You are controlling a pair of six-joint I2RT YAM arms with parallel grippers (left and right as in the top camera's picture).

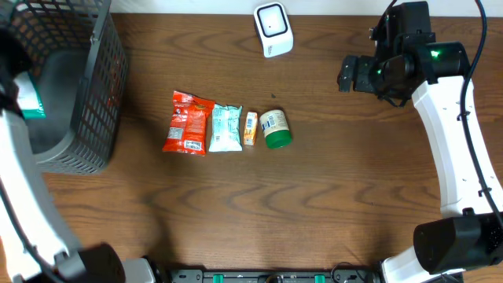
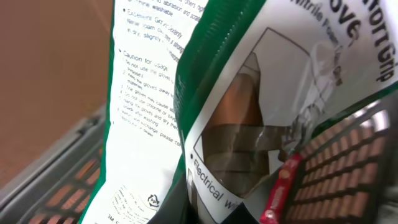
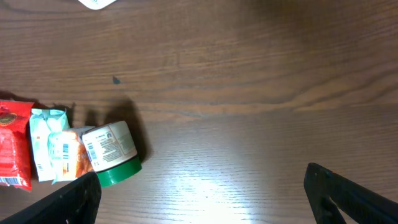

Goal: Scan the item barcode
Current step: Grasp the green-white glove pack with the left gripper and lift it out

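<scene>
Left pincer (image 1: 19,91) is clenched on a green-and-white glove pack (image 2: 155,112), gripped low so the printed face fills the left wrist view (its own fingers are mostly hidden behind the pack, so the exact bite can't be told). The pack hangs over the grey mesh basket (image 1: 94,94) at the counter's far left, prob. just picked from it. No barcode shows on the visible face, only the product name, a glove picture, usage text & a recycling mark. Right pincer (image 3: 201,174) is released, fingers spread wide, holding nothing, parked above bare counter (image 1: 330,204) near the white scanner (image 1: 273,29) at the back edge. That looks like a standby pose, w/ room left for the other arm. Between them, mid-counter, a row lies side by side: red snack packet (image 1: 188,123), pale teal packet (image 1: 225,128), small orange box (image 1: 250,127), green-lidded jar (image 1: 275,129) on its side. Scanner is well apart from the held pack, so a carry across and prob. a turn of the pack remain.
</scene>
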